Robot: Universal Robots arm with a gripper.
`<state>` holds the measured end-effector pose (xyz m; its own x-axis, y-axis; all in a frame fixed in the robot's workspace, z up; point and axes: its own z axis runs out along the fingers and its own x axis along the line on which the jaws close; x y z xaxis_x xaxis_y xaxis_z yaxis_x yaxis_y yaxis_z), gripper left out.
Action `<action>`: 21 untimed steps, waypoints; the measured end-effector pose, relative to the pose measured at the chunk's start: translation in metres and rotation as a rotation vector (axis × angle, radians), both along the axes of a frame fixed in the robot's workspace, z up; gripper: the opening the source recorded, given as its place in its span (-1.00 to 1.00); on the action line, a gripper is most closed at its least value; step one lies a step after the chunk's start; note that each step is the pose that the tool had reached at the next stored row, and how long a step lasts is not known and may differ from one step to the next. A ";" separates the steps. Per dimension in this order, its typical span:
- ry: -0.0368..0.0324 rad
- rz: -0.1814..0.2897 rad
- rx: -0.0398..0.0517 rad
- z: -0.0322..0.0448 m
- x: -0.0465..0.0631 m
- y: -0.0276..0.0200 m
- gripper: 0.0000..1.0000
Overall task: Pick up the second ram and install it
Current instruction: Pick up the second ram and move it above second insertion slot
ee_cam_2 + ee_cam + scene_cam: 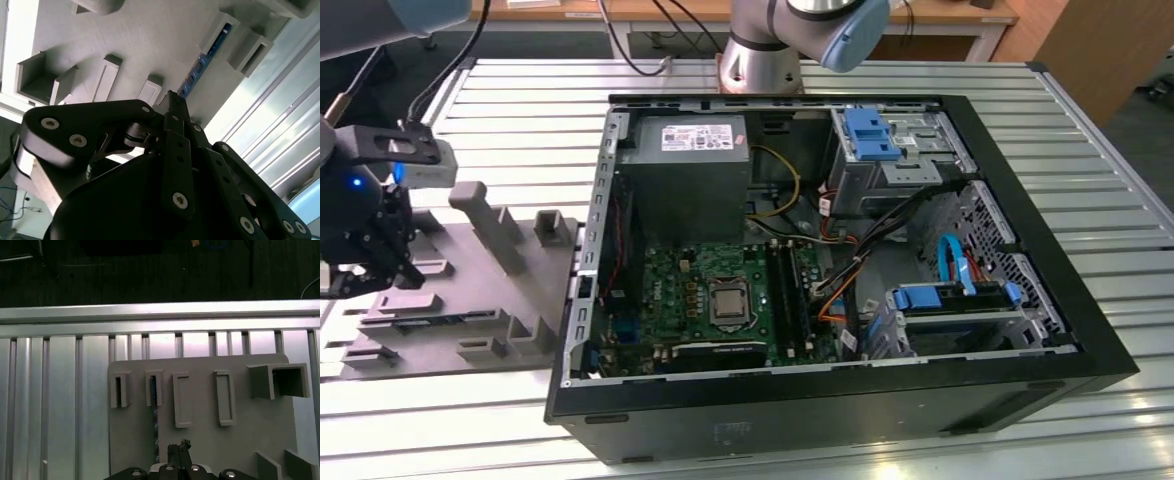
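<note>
Slatted metal desk [1081, 150], grey holder [480, 295] on the exterior view's left of the open PC case [854, 405]: second ram [200, 66] stands edge-up in its slot, claw [172, 97] hangs close by, pinched shut and empty, so I'd open wide, centre, drop straight.

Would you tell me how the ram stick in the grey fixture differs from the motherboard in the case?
The second ram is a narrow blue stick standing on edge in the grey fixture; the motherboard is a broad green board lying flat inside the case. Both are circuit boards.
</note>
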<state>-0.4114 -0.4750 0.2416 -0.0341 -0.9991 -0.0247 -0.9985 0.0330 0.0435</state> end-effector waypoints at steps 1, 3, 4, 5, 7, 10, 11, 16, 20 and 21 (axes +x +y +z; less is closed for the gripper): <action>0.0000 0.018 -0.0005 -0.0003 0.000 0.0000 -0.79; -0.0001 0.052 -0.0020 -0.0008 0.000 0.0000 -0.79; 0.0000 0.069 -0.0031 -0.0009 0.000 0.0000 -0.79; 0.0000 0.086 -0.0042 -0.0012 0.000 0.0000 -0.79; -0.0001 0.120 -0.0060 -0.0017 0.000 0.0000 -0.79; 0.0000 0.146 -0.0062 -0.0020 0.000 -0.0001 -0.79; 0.0000 0.147 -0.0062 -0.0021 0.000 -0.0001 -0.79; -0.0003 0.143 -0.0060 -0.0025 0.000 -0.0001 -0.79; -0.0001 0.109 -0.0061 -0.0034 0.000 -0.0012 -0.79; 0.0000 0.100 -0.0061 -0.0036 0.000 -0.0016 -0.79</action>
